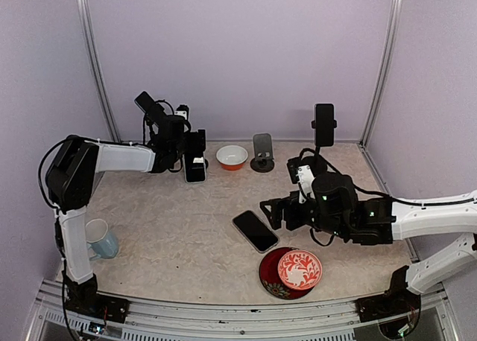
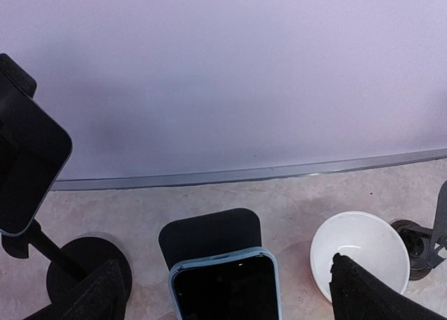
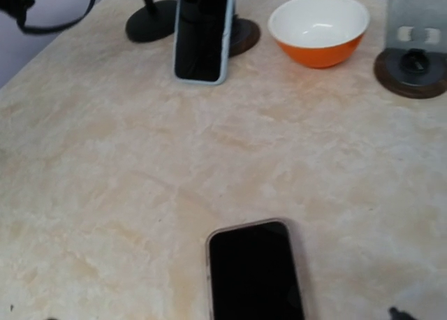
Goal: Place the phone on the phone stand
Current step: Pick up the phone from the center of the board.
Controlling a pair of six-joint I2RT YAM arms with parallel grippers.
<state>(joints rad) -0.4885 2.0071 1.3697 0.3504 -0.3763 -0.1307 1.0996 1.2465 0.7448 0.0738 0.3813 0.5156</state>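
A phone in a light blue case (image 1: pixel 194 167) leans upright against a black stand (image 2: pixel 209 236) at the back left. My left gripper (image 1: pixel 191 149) is open; its fingers (image 2: pixel 98 295) stand apart on either side of this phone (image 2: pixel 225 288) without touching it. A second dark phone (image 1: pixel 255 231) lies flat mid-table. My right gripper (image 1: pixel 274 211) hovers just right of it, open and empty; only its fingertips (image 3: pixel 395 311) show at the frame's bottom corners above the phone (image 3: pixel 255 272). An empty grey stand (image 1: pixel 262 152) is at the back centre.
An orange bowl (image 1: pixel 232 156) sits between the blue-cased phone and the grey stand. Tall stands holding phones rise at the back left (image 1: pixel 147 103) and back right (image 1: pixel 324 125). A red patterned plate (image 1: pixel 292 272) is near front, and a pale mug (image 1: pixel 100 239) at left.
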